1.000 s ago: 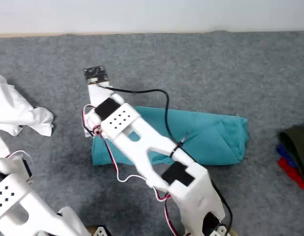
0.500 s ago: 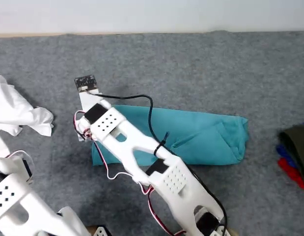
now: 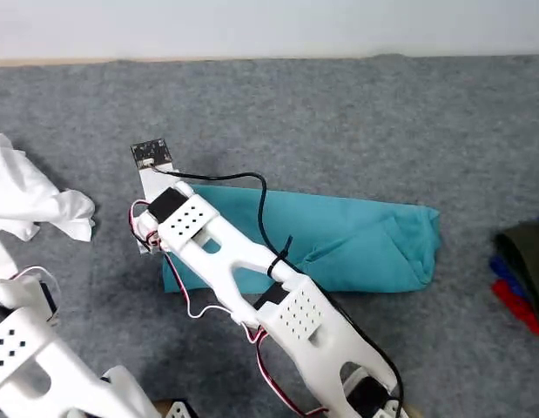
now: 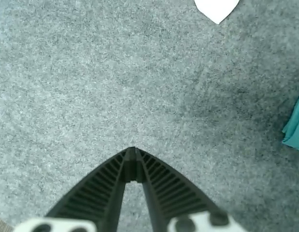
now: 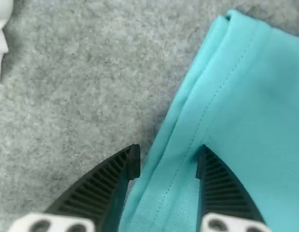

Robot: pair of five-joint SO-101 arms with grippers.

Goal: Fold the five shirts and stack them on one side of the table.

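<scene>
The grey carpet-like table cover lies bare along its far side. A long, flat-folded teal cotton shirt stretches across the middle, its right end well apart from the dark green, blue and red shirt stack at the right edge. A crumpled white shirt sits at the left edge. The right gripper is spread, straddling the teal shirt's left hem. The left gripper is clenched on nothing, over bare cover.

Grey felt-like table cover, pale wall behind, thin tan strip, perhaps table edge
</scene>
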